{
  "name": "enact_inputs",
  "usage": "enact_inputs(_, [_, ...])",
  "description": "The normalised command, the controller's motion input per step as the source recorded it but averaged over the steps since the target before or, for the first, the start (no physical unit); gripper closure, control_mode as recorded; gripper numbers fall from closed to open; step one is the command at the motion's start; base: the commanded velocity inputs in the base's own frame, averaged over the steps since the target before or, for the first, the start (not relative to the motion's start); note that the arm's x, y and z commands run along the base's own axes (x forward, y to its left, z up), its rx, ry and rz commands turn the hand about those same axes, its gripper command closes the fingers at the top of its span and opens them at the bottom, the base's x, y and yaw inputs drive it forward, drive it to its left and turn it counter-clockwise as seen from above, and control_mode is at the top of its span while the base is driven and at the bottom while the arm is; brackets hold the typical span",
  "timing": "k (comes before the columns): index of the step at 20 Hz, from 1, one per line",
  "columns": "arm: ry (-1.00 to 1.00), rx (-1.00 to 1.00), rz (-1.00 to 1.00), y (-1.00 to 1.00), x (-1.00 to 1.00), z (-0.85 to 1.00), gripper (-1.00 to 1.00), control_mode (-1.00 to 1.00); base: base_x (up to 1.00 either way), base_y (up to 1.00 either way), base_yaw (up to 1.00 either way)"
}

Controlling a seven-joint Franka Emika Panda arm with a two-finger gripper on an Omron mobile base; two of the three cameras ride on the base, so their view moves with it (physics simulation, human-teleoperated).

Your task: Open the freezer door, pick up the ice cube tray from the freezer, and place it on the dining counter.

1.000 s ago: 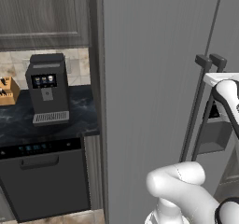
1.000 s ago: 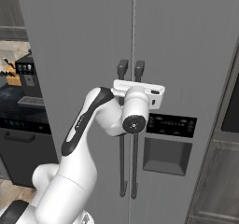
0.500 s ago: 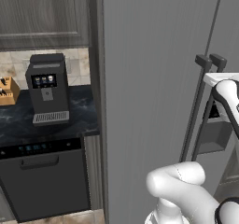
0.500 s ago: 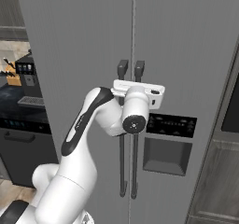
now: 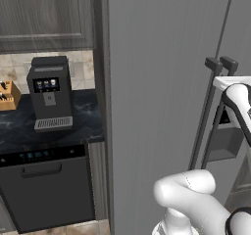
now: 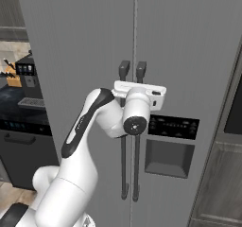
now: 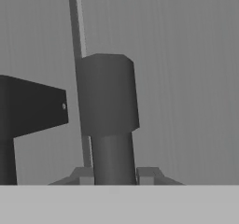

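The freezer door is closed; it is brushed grey with a dark dispenser niche. Its long dark bar handle runs beside the seam between the two fridge doors. In the hand view that handle fills the centre, and my gripper has one fingertip pressed against each side of it. From the right base view my white wrist covers the upper part of both handles. The ice cube tray and the freezer's inside are hidden behind the door. The dining counter is out of view.
The plain grey door with its own bar handle stands just left of the seam. Further left, a coffee machine and knife block sit on a dark worktop above a black appliance. Grey cabinets flank the fridge's right.
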Motion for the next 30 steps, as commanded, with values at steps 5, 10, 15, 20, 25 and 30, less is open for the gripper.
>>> enact_inputs(5, [0.0,0.0,0.0,-0.06,-0.05,0.0,1.0,-1.0,0.0,0.0,0.0])
enact_inputs(10, [0.02,0.0,-0.01,-0.2,-0.18,0.0,1.0,-1.0,0.0,0.0,0.0])
enact_inputs(15, [0.0,0.0,-0.03,-0.28,-0.35,0.0,1.0,-1.0,0.0,0.0,0.0])
enact_inputs(20, [0.01,0.0,-0.03,-0.32,-0.43,0.0,1.0,-1.0,0.0,0.0,0.0])
enact_inputs(25, [0.04,0.0,-0.04,-0.35,-0.45,0.0,1.0,-1.0,0.0,0.0,0.0])
enact_inputs(30, [0.02,0.0,-0.1,-0.31,-0.44,0.0,1.0,-1.0,0.0,0.0,0.0])
